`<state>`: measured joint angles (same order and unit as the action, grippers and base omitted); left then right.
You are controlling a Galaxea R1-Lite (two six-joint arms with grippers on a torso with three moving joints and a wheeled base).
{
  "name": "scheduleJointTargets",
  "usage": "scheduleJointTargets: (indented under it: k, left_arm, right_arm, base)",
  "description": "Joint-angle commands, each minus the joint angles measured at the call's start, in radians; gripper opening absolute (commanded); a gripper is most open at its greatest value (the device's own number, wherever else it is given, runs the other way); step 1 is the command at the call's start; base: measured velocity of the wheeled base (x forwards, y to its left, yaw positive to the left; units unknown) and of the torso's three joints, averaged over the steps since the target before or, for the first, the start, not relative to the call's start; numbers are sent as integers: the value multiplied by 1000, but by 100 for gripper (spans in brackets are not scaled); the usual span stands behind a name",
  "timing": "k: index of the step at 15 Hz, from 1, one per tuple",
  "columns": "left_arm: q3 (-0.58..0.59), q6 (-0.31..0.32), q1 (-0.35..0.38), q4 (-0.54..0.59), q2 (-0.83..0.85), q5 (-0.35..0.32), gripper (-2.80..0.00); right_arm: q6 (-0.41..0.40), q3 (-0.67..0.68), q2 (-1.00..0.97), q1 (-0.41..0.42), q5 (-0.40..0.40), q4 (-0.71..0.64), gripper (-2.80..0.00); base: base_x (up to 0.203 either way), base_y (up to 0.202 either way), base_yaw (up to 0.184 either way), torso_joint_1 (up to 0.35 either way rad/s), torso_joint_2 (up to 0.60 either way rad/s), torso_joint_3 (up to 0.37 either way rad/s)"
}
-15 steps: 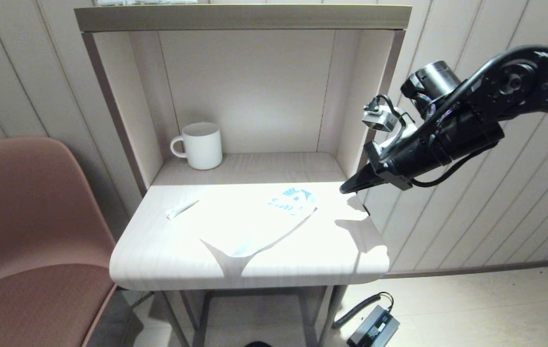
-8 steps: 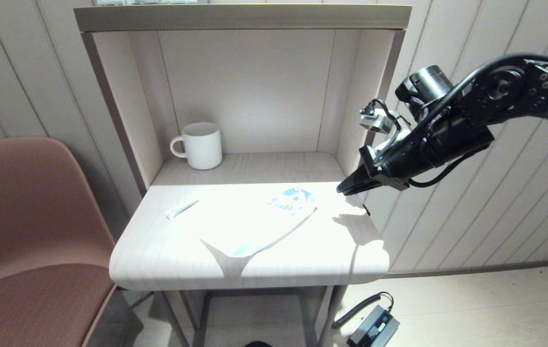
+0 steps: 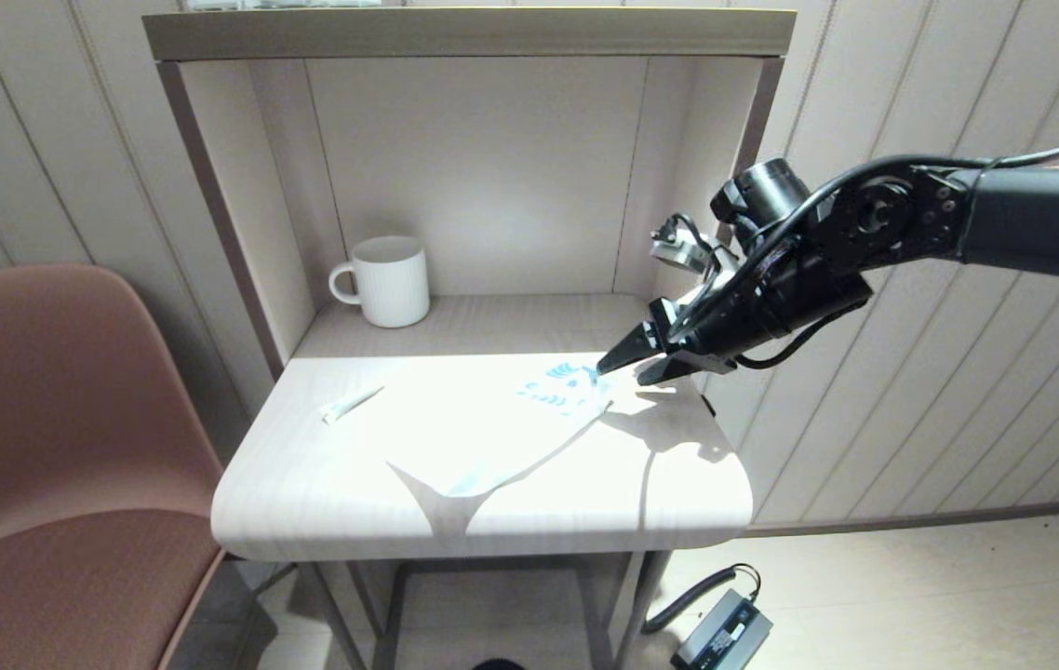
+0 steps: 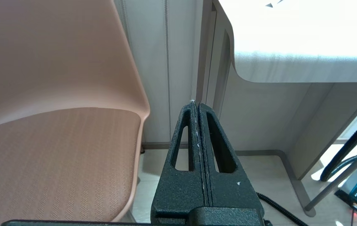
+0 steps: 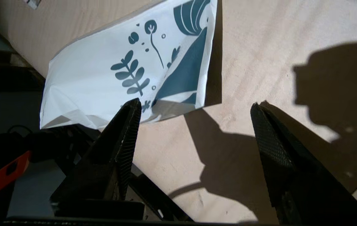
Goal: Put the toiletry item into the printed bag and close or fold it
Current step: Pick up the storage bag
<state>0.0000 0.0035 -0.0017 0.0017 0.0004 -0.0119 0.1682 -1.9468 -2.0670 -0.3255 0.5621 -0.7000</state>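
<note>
Reaching with right gripper (image 3: 634, 363), fingers spread, nearing printed end of flat white floral-printed plastic bag (image 3: 511, 423) lying mid-bench. Needing descent onto bag edge next. Lying well apart: slim white toiletry tube (image 3: 351, 403). Idling low beside bench: left gripper (image 4: 196, 105), fingers pressed together.

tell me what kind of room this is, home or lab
Probably a home-style or mock bedroom corner, not a lab bench: a small wooden desk with a shelf hutch, a white mug in its alcove, a pink chair beside it, and panelled walls behind.
</note>
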Motion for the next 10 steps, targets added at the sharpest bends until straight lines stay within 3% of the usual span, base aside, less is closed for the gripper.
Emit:
scheduleJointTargets:
  k: [1,10]
  left_arm:
    - [0,0,0,0,0,0,-280]
    - [0,0,0,0,0,0,-280]
  right_arm:
    - [14,-1,-50,-12,7,65,0]
    - [19,-4,-110,-47,43,89,0]
  base:
    - [0,0,0,0,0,0]
    - [0,0,0,0,0,0]
